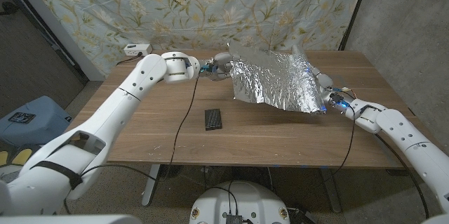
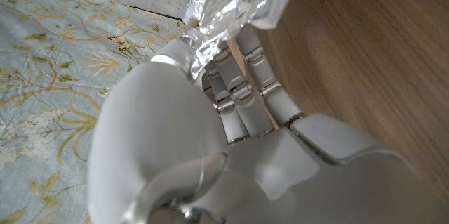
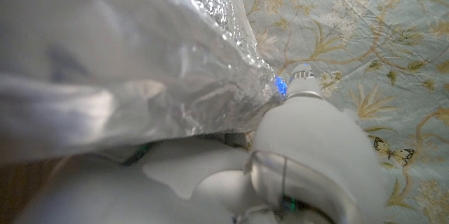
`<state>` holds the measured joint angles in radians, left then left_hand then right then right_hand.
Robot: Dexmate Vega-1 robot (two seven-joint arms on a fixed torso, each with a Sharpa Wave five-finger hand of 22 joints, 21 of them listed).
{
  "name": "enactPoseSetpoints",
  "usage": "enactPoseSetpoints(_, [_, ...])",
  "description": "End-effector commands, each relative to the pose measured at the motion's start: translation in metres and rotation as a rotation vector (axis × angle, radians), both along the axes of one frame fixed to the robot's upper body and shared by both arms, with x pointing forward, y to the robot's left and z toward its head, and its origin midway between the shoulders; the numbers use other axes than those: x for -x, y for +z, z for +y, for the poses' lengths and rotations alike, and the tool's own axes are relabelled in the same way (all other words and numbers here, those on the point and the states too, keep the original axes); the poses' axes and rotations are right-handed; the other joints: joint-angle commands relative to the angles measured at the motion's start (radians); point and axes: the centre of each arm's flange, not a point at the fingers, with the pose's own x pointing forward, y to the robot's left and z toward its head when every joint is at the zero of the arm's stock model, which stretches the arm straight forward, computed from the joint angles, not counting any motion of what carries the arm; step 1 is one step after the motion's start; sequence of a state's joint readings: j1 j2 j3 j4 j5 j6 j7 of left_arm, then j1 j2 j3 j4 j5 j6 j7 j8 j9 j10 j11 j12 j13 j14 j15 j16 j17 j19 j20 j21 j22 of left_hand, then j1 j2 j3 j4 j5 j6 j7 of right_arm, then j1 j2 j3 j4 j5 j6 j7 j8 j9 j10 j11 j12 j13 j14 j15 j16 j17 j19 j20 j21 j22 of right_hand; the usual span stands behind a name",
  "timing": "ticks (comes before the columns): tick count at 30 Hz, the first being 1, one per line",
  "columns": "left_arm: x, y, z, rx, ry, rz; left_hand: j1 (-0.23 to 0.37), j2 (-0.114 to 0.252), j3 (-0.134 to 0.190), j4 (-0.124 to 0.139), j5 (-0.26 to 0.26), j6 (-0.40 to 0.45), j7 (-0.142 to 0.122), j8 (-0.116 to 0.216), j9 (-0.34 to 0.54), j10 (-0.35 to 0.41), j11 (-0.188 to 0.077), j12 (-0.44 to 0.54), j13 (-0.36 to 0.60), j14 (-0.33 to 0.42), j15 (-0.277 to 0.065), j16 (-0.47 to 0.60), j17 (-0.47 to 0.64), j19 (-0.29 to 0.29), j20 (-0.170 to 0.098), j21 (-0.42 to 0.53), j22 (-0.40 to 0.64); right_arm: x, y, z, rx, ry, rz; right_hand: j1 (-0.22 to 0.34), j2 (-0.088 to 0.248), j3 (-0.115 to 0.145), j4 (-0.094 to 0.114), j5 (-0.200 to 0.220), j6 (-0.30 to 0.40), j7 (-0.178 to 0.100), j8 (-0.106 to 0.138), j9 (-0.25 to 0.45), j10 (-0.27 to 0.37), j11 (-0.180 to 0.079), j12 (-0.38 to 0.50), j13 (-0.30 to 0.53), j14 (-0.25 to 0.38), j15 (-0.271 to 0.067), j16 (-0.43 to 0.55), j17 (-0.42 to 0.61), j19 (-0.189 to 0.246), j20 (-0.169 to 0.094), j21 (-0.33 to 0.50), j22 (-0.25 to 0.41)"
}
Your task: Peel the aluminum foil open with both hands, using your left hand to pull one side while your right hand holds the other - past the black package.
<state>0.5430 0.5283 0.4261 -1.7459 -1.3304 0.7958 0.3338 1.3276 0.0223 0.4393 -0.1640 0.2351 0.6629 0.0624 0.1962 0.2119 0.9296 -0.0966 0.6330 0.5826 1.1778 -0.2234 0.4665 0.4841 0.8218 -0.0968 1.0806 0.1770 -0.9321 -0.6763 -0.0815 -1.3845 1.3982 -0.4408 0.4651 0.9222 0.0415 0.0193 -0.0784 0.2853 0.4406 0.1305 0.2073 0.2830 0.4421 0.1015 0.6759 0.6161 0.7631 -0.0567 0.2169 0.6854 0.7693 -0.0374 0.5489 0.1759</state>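
Over the far half of the table [image 1: 280, 136], the aluminum foil [image 1: 277, 80] hangs stretched as a crinkled sheet between your two hands. Your left hand [image 1: 219, 64] pinches its far left corner, lifted off the wood, while your right hand [image 1: 324, 92] holds the right edge. The black package [image 1: 213, 119] lies nearer you, apart from the foil.

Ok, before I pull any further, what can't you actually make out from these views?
- Right hand: head view, its fingers are hidden behind the aluminum foil; in the right wrist view the foil covers them too, so the grip is unconfirmed.
- Table under the foil: head view, hidden by the sheet.
- Left hand: left wrist view, fingertips are covered by foil; how much edge they pinch is unclear.
- Black package: too small to read.
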Motion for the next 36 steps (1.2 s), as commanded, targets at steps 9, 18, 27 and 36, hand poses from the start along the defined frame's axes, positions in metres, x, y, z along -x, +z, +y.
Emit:
enactPoseSetpoints(9, [0.01,0.002,0.015,-0.003,0.016,-0.018,0.004,0.01,0.0,0.002,-0.009,0.094,0.075,0.005,0.003,-0.001,-0.008,0.002,-0.003,0.013,-0.004,-0.003,0.007,0.003,-0.005,0.008,0.001,0.001,-0.001,-0.001,-0.004,-0.003,-0.008,-0.005,0.009,-0.014,-0.002,0.009,-0.002,-0.002,0.0,-0.004,-0.006,0.001,-0.012,-0.002,-0.011,0.004,-0.002,0.001,0.0,0.009,-0.01,0.002])
enactPoseSetpoints(18, [0.011,0.005,0.022,-0.001,0.014,-0.028,0.004,0.01,-0.001,0.002,-0.011,0.096,0.074,0.005,0.004,-0.002,-0.01,0.004,-0.003,0.013,-0.004,-0.006,0.01,0.002,-0.006,0.011,0.0,0.0,0.001,-0.003,-0.008,-0.015,-0.009,-0.007,0.008,-0.018,-0.001,0.011,-0.003,-0.003,0.0,-0.006,-0.007,0.002,-0.017,-0.005,-0.014,0.008,-0.003,-0.001,-0.003,0.014,-0.016,0.002])
enactPoseSetpoints(27, [0.012,0.006,0.032,0.012,0.022,-0.035,0.004,0.011,-0.003,0.002,-0.013,0.096,0.073,0.004,0.005,-0.001,-0.01,0.005,-0.004,0.013,-0.005,-0.008,0.012,0.0,-0.007,0.013,0.0,-0.002,0.003,0.0,-0.002,-0.017,-0.008,-0.007,0.011,-0.021,0.0,0.013,-0.002,-0.001,0.001,-0.008,-0.002,0.006,-0.02,-0.007,-0.016,0.009,-0.002,-0.002,-0.001,0.015,-0.021,0.002])
enactPoseSetpoints(36, [0.017,0.005,0.045,0.021,0.04,-0.04,0.004,0.011,-0.003,0.002,-0.015,0.1,0.071,0.004,0.006,-0.001,-0.01,0.006,-0.005,0.015,-0.004,-0.01,0.014,-0.001,-0.007,0.015,-0.001,-0.003,0.003,0.005,0.001,-0.02,-0.001,-0.005,0.013,-0.024,-0.001,0.015,-0.002,-0.002,0.002,-0.009,-0.003,0.006,-0.023,-0.006,-0.017,0.009,-0.001,-0.003,0.0,0.016,-0.027,0.002])
